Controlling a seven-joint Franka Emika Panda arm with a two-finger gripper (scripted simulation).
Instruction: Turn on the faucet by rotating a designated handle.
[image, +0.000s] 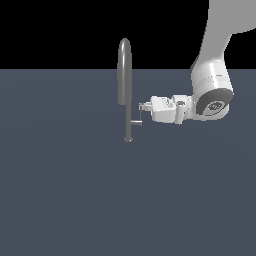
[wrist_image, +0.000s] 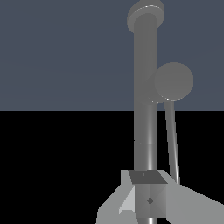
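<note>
We see one arm (image: 212, 75) reaching in from the exterior view's right, one faucet (image: 125, 75) standing upright on the grey floor (image: 60, 190), one gripper (image: 141, 106) and one handle (image: 136, 121) low on the stem. The gripper sits just beside the handle; whether its jaws are apart or together we cannot tell.

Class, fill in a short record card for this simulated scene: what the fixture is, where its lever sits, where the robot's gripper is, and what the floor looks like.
fixture: faucet, tall, grey, arched spout, small round base
lever: handle, short stub off the stem, low down, on the exterior view's right
gripper: level, reaching in from the exterior view's right, just above the handle; contact unclear
fingers: open or shut cannot be told
surface: plain dark blue-grey floor
</note>
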